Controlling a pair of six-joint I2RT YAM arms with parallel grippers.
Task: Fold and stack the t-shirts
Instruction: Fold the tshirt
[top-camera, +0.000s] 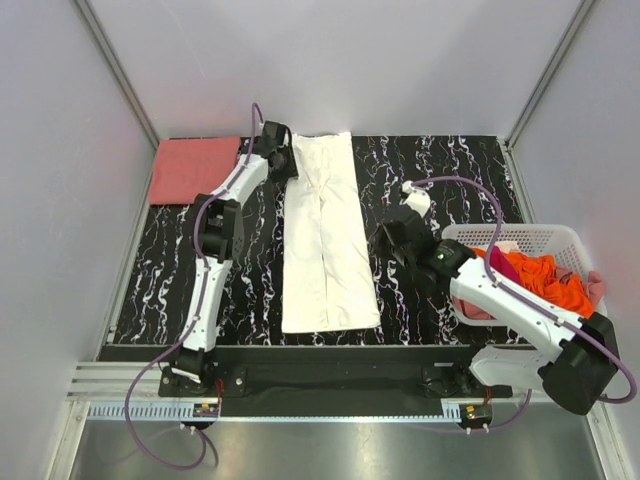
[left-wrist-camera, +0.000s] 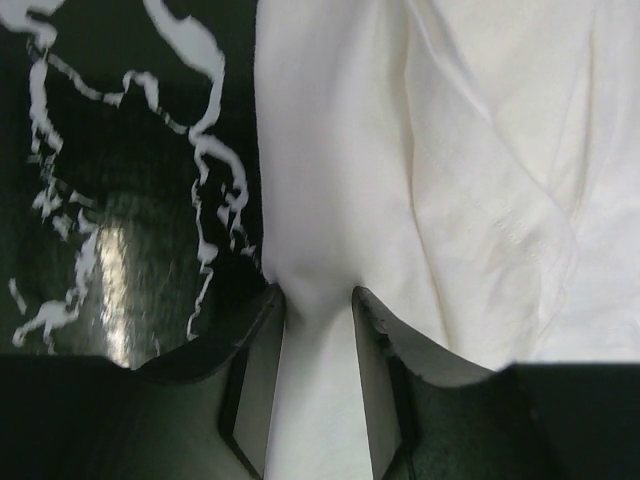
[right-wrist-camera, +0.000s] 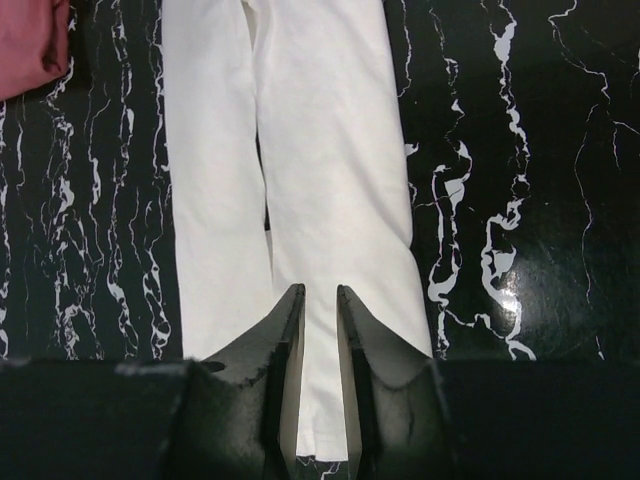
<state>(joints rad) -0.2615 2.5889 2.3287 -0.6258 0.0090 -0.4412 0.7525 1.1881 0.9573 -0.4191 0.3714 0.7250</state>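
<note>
A cream-white t-shirt (top-camera: 325, 235), folded into a long strip, lies down the middle of the black marbled table; it also shows in the left wrist view (left-wrist-camera: 450, 180) and the right wrist view (right-wrist-camera: 300, 150). A salmon-pink folded t-shirt (top-camera: 195, 170) lies at the far left; its corner shows in the right wrist view (right-wrist-camera: 30, 40). My left gripper (top-camera: 283, 165) (left-wrist-camera: 317, 292) sits at the white shirt's far left edge, jaws opening at its cloth. My right gripper (top-camera: 392, 238) (right-wrist-camera: 320, 290) hovers right of the shirt, jaws nearly together and empty.
A white slatted basket (top-camera: 520, 236) at the right edge holds an orange shirt (top-camera: 545, 280), a magenta one (top-camera: 500, 262) and dusty pink cloth (top-camera: 473, 308). Grey walls enclose the table on three sides.
</note>
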